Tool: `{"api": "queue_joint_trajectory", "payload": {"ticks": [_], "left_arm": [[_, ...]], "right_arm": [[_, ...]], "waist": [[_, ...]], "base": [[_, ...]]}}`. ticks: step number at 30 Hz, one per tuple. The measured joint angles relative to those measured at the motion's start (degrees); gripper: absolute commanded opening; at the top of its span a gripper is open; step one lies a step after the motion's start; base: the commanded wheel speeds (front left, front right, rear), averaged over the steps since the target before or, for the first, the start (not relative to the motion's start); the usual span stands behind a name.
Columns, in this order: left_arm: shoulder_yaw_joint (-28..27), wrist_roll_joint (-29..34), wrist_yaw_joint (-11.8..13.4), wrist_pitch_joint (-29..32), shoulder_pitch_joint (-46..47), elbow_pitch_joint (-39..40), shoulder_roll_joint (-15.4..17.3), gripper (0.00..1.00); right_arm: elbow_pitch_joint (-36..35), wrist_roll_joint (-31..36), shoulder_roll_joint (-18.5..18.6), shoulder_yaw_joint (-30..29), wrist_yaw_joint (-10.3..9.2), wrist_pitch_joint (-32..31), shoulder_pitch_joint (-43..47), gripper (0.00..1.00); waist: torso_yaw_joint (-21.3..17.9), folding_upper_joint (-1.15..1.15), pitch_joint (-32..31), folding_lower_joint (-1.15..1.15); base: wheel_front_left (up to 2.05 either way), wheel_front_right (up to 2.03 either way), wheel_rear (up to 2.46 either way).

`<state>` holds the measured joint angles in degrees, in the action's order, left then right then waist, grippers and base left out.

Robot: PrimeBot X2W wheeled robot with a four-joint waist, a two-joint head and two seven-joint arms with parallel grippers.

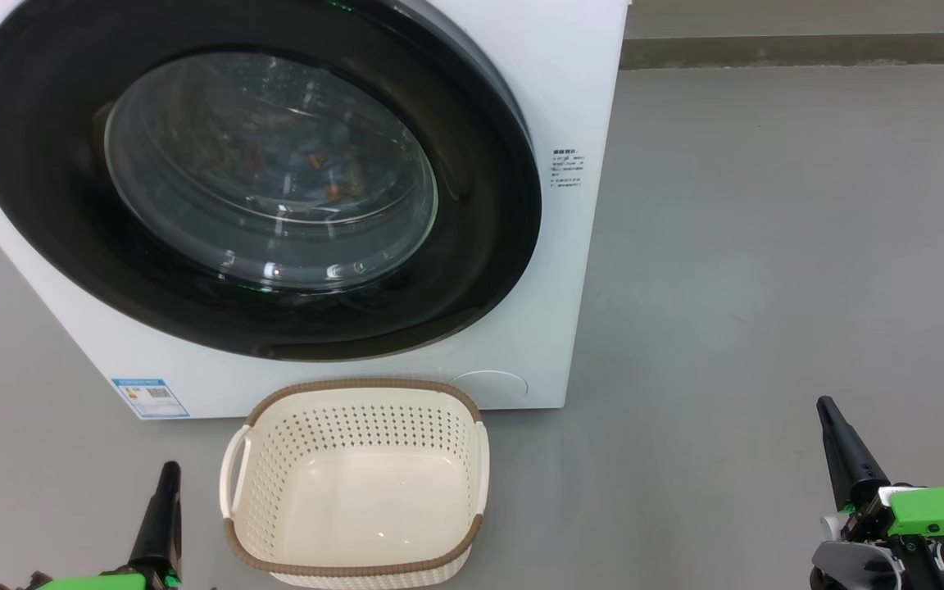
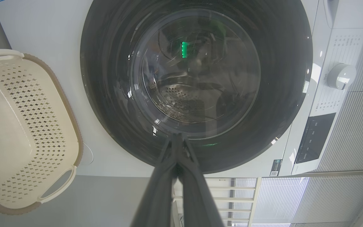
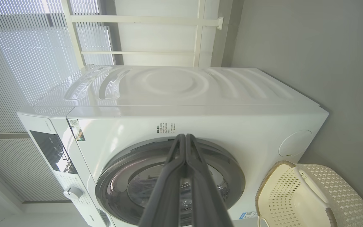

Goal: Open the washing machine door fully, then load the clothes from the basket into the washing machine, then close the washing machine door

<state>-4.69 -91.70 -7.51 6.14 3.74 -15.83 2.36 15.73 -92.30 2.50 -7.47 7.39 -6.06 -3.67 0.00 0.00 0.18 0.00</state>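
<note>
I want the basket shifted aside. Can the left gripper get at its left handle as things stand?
Probably yes: the left gripper sits beside the handle of the basket, bare floor between them, though it is shut.

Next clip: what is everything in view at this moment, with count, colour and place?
washing machine: one, white, on the floor behind the basket
washing machine door: one, black rim with clear glass, closed on the machine's front
clothes: count unclear, bluish with orange patches, dimly seen behind the door glass
basket: one, cream with brown rim, empty, on the floor before the machine
label sticker: one, blue, machine's lower left front corner
knob: one, white, on the machine's control strip
floor: grey, all around
left gripper: one, dark fingers shut, holding nothing, left of the basket
right gripper: one, dark fingers shut, holding nothing, far right of the basket
</note>
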Motion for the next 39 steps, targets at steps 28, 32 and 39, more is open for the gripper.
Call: {"api": "queue_joint_trajectory", "payload": {"ticks": [28, 32, 39], "left_arm": [[0.0, 0.0, 0.0, 0.0, 0.0, 0.0, -0.01, 0.0], [0.0, 0.0, 0.0, 0.0, 0.0, 0.0, -0.01, 0.0], [0.0, 0.0, 0.0, 0.0, 0.0, 0.0, -0.01, 0.0]], "right_arm": [[0.0, 0.0, -0.02, -0.05, 0.0, -0.01, 0.0, 0.0], [0.0, 0.0, -0.02, -0.05, 0.0, -0.01, 0.0, 0.0], [0.0, 0.0, -0.02, -0.07, 0.0, -0.01, 0.0, 0.0]], "waist": [[0.0, 0.0, 0.0, 0.0], [0.0, 0.0, 0.0, 0.0], [0.0, 0.0, 0.0, 0.0]], "base": [[0.0, 0.0, 0.0], [0.0, 0.0, 0.0], [0.0, 0.0, 0.0]]}}
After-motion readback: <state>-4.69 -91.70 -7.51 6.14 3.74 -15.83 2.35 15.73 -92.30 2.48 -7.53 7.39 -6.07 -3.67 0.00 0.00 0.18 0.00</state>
